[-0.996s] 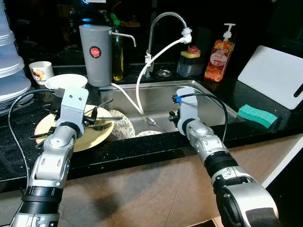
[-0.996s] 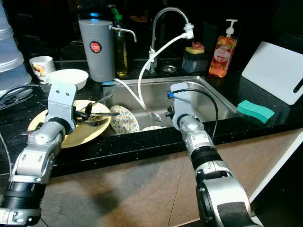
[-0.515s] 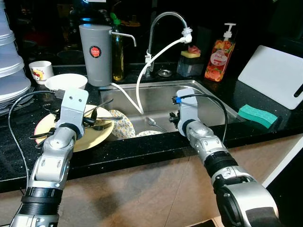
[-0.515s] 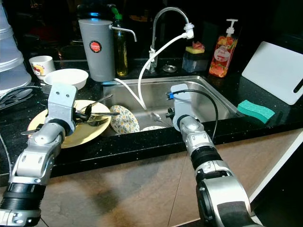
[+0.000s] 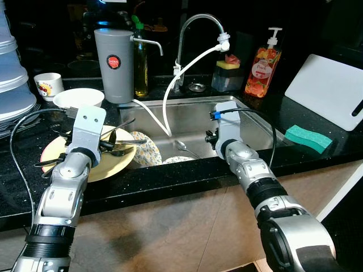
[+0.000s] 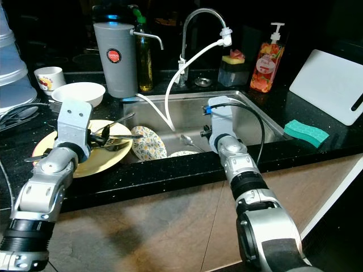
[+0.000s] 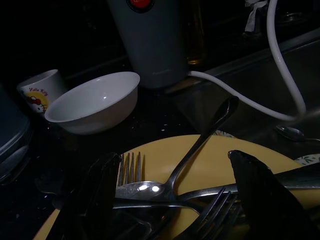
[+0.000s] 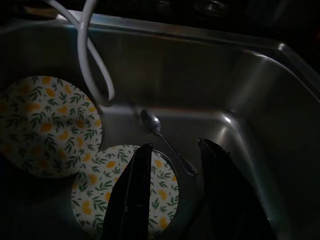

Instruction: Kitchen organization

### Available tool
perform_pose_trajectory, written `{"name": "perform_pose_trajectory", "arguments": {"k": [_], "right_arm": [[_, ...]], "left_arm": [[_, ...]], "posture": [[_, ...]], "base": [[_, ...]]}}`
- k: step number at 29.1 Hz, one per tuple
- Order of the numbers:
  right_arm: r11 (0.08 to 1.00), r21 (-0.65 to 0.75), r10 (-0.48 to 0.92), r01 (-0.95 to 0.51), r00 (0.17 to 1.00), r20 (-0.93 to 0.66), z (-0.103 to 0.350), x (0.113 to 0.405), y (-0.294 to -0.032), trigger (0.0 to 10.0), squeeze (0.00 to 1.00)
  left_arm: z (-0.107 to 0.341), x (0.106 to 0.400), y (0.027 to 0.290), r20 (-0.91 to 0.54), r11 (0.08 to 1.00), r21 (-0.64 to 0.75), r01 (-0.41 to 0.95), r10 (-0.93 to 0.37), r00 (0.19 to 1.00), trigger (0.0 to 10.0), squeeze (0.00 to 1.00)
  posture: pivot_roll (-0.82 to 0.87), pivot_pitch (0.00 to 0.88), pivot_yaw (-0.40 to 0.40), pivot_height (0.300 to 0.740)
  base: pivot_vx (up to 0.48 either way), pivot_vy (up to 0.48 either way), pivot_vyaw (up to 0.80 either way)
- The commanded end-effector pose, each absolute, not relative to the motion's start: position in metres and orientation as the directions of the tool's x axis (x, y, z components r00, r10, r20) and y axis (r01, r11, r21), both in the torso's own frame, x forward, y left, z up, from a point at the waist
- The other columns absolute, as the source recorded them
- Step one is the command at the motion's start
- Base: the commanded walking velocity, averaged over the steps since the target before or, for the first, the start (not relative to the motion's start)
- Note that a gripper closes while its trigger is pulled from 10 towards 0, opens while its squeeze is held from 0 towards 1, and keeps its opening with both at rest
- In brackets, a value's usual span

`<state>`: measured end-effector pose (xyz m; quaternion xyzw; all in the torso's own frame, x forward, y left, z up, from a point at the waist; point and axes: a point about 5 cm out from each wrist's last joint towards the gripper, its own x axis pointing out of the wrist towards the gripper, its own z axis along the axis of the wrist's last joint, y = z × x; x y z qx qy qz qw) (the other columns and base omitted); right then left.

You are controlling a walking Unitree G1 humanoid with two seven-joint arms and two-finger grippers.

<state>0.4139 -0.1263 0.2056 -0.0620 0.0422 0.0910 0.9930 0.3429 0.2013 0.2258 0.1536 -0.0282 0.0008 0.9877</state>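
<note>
Both claws open, nothing gripped: left over the cutlery pile, right above the sink.

Left claw hangs fingers spread over a yellow plate on the worktop; forks and a spoon lie crossed between and under the fingers. Risk: closing here likely catches several crossed pieces and levers others off, or nudges the plate, which sits near the sink edge. Bowl and cup stand just beyond the claw, grey jug further back, so little forward room. Right claw, fingers parted, is above the basin; small spoon lies just ahead between the fingers, two patterned plates beside it. White hose hangs ahead and could snag; the steel walls are close below, so its clear way is up.
</note>
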Motion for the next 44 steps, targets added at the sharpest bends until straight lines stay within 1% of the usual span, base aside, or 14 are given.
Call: {"name": "perform_pose_trajectory", "arguments": {"k": [1, 9, 15, 22, 24, 34, 38, 44], "right_arm": [[0.975, -0.115, 0.177, -0.188, 0.979, -0.098, 0.204, 0.414, -0.124, 10.0, 0.0], [0.977, -0.123, 0.162, -0.177, 0.98, -0.119, 0.203, 0.415, -0.125, 10.0, 0.0], [0.965, -0.147, 0.202, -0.218, 0.972, -0.118, 0.197, 0.412, -0.118, 10.0, 0.0], [0.969, -0.155, 0.174, -0.191, 0.978, -0.116, 0.189, 0.409, -0.129, 10.0, 0.0], [0.972, -0.158, 0.156, -0.173, 0.981, -0.113, 0.188, 0.409, -0.135, 10.0, 0.0], [0.969, -0.182, 0.146, -0.165, 0.982, -0.116, 0.188, 0.409, -0.135, 10.0, 0.0], [0.964, -0.181, 0.179, -0.194, 0.979, -0.096, 0.191, 0.408, -0.128, 10.0, 0.0], [0.966, -0.179, 0.17, -0.185, 0.98, -0.1, 0.184, 0.405, -0.133, 10.0, 0.0]], "left_arm": [[0.222, 0.343, 0.206, 0.03, 0.944, 0.33, -0.017, 0.007, 1.0, 10.0, 0.0], [0.22, 0.342, 0.207, 0.025, 0.943, 0.331, -0.019, 0.011, 1.0, 10.0, 0.0], [0.22, 0.342, 0.207, 0.024, 0.943, 0.332, -0.021, 0.014, 1.0, 10.0, 0.0], [0.22, 0.342, 0.207, 0.022, 0.943, 0.333, -0.019, 0.012, 1.0, 10.0, 0.0], [0.22, 0.343, 0.207, 0.021, 0.943, 0.334, -0.016, 0.009, 1.0, 10.0, 0.0], [0.221, 0.343, 0.206, 0.021, 0.942, 0.335, -0.014, 0.007, 1.0, 10.0, 0.0], [0.221, 0.343, 0.208, 0.021, 0.942, 0.337, -0.015, 0.008, 1.0, 10.0, 0.0], [0.22, 0.343, 0.206, 0.019, 0.942, 0.336, -0.009, 0.003, 1.0, 10.0, 0.0]], "posture": [[0.01, 0.015, -0.078, 0.74], [0.01, 0.017, -0.081, 0.74], [0.01, 0.015, -0.085, 0.74], [0.01, 0.016, -0.082, 0.74], [0.01, 0.015, -0.076, 0.74], [0.01, 0.01, -0.076, 0.74], [0.01, 0.005, -0.078, 0.74], [0.01, 0.001, -0.076, 0.74]], "base": [[0.0, 0.0, 0.0], [0.0, 0.0, 0.0], [0.0, 0.0, 0.0], [0.0, 0.0, 0.0], [0.0, 0.0, 0.0], [0.0, 0.0, 0.0], [0.0, 0.0, 0.0], [0.0, 0.0, 0.0]]}}
